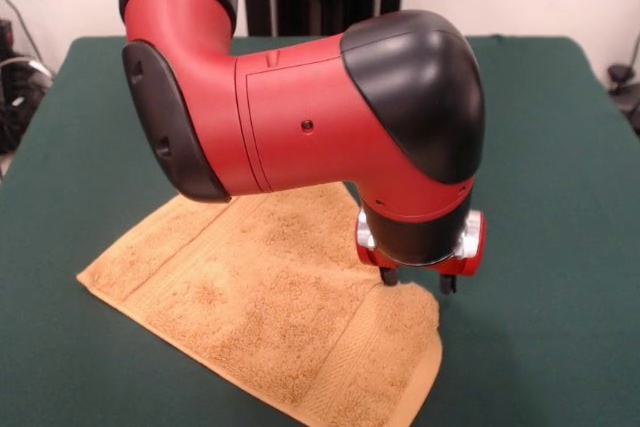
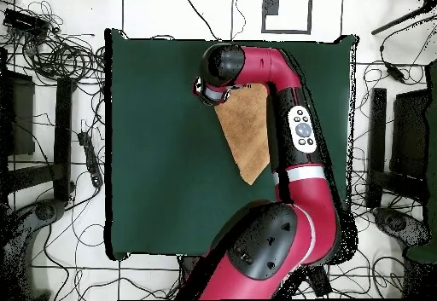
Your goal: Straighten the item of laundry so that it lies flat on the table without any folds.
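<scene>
Front view, left to right. Towel on the green table, left corner flat, a woven band along the near right edge; it fills the near-centre of the table. In the overhead view the towel narrows to a point aimed toward the robot's base, its long axis running base-to-far edge. Gripper at the towel's right corner: fingertips apart, almost fully open, one on the cloth edge, one just off it. Cables on the floor around the table.

Golden-orange towel on dark green table; red-black arm.
</scene>
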You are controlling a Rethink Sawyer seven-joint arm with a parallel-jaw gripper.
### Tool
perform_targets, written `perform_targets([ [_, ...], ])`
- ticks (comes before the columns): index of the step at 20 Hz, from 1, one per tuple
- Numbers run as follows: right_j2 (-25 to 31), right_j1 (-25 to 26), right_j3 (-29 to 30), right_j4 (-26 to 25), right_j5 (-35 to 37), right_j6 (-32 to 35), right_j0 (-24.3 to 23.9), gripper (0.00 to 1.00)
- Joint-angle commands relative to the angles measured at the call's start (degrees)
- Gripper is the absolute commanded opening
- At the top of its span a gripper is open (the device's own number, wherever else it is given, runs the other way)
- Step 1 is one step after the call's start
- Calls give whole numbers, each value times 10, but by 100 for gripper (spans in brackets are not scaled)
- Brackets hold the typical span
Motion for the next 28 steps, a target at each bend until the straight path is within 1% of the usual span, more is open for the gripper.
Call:
perform_targets([
  [1,-40,29,59,-35,-81,-152,9,100],
  [5,-38,31,57,-33,-85,-149,6,100],
  [7,-37,34,49,-29,-68,-152,8,100],
  [10,-38,36,43,-30,-62,-148,11,100],
  [28,-37,32,45,-34,-75,-152,10,100],
])
